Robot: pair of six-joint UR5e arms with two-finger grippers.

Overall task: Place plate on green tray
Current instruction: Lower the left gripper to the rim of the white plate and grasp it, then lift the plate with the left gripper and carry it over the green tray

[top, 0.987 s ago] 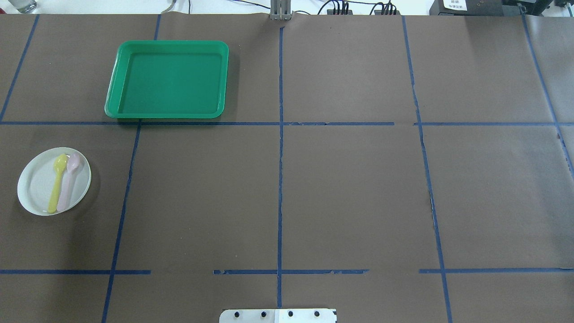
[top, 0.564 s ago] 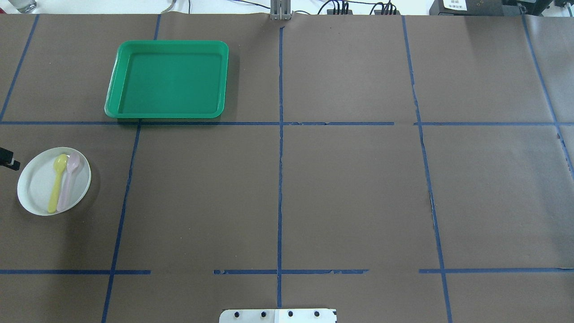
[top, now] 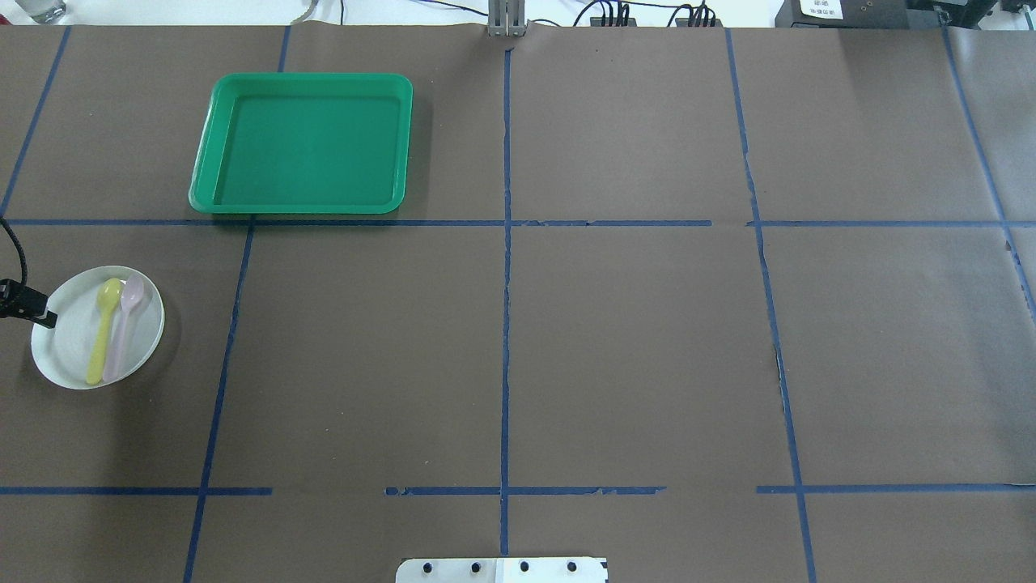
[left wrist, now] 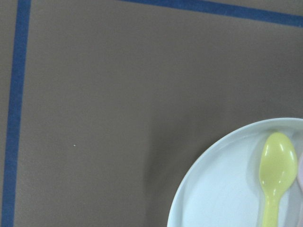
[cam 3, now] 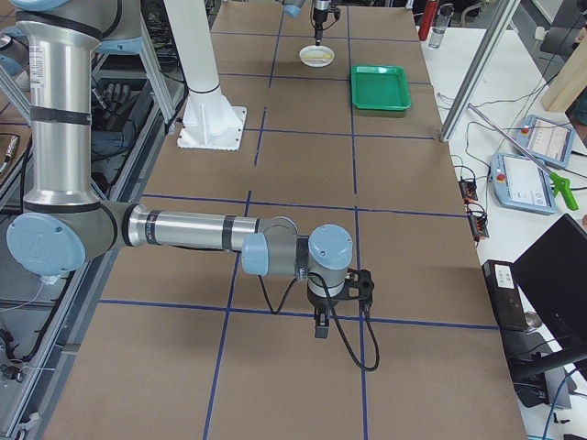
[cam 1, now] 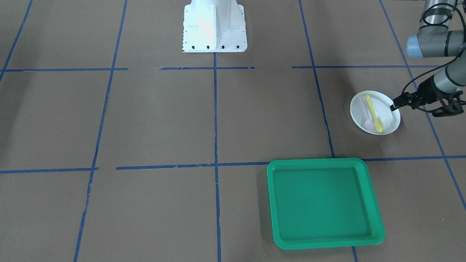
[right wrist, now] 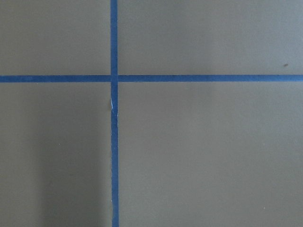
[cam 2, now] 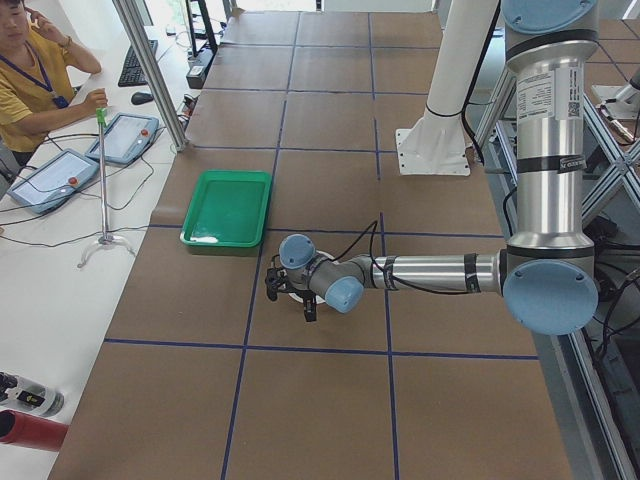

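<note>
Reaching with the left gripper [cam 1: 392, 107] to the rim of the small white plate [cam 1: 390, 120], fingertips at its edge; cannot tell the finger gap or any hold. On the plate lie a yellow spoon [cam 1: 373, 112] and a pale pink spoon [cam 1: 365, 114] just past those fingertips. Lying well apart beyond the plate: the green tray [cam 1: 324, 203]. Hanging well above the taped table [cam 3: 413, 229] with the right gripper [cam 3: 319, 324], finger gap unreadable.
</note>
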